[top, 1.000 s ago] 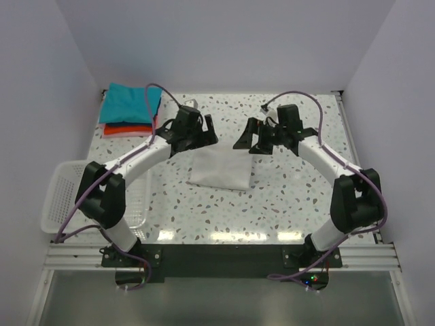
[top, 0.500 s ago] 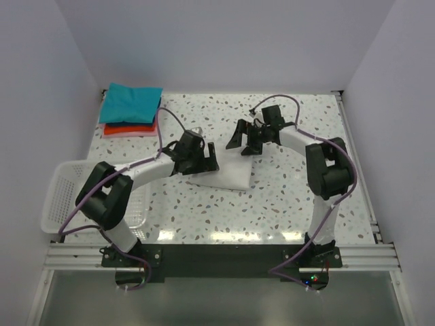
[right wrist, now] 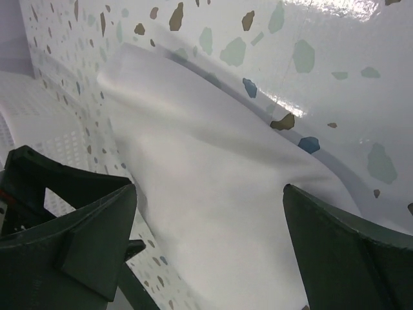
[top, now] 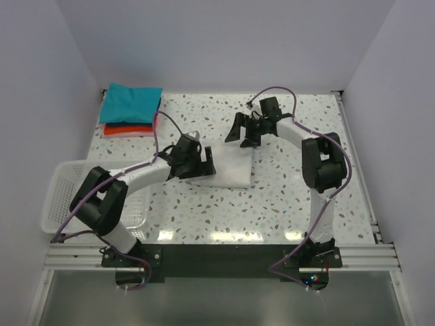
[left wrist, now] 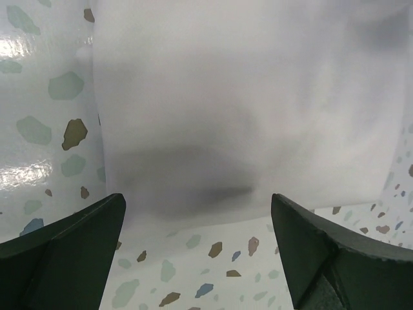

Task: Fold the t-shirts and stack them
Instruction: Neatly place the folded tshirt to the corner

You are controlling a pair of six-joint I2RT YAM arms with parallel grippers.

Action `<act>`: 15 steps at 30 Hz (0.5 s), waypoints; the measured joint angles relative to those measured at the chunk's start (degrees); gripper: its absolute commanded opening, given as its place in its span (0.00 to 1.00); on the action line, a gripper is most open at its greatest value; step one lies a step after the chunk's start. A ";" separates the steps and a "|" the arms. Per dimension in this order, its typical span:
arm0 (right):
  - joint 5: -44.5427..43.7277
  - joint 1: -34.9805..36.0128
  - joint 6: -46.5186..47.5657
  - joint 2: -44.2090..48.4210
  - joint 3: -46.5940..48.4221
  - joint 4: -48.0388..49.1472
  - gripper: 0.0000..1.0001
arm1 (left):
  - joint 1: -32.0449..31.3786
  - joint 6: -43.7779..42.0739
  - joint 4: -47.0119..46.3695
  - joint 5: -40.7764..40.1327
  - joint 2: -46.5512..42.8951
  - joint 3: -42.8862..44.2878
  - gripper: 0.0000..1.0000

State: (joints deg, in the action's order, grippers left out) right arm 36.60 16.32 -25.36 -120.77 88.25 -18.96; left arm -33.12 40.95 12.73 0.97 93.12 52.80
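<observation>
Top external view: a folded white t-shirt is seen lying flat near the middle of the counter, with a robot tool set at each of two sides. The left tool is held low at the shirt's left edge and the right tool at its far edge. Both are shown with fingers spread wide and nothing pinched. In the left wrist view the edge of the cloth is framed between the parted fingers; in the right wrist view the cloth is seen under the spread tool, one fold raised slightly off the counter. The placing is judged to be preparation for a grip from two sides, so that the folded bundle can be carried without coming undone. At the far left corner a teal t-shirt is stacked on a red-orange t-shirt, the likely destination. A white mesh basket is seen at the left edge.
</observation>
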 measured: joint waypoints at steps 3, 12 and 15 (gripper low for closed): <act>0.07 0.00 0.92 2.71 -0.81 -1.40 0.99 | 0.00 -0.11 0.46 -0.11 -3.56 0.02 1.00; 3.96 0.83 -0.83 30.34 -21.14 4.79 0.99 | 1.29 -0.09 0.04 -0.57 -7.13 6.58 1.00; 6.01 2.49 -1.68 34.73 -26.99 6.99 0.99 | 2.45 -0.11 -0.70 0.59 -1.01 11.15 1.00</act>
State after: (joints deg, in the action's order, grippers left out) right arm 42.61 18.81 -27.05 -86.04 61.25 -11.97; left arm -30.68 40.84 12.03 1.56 92.12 63.94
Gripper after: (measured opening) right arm 0.987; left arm 0.997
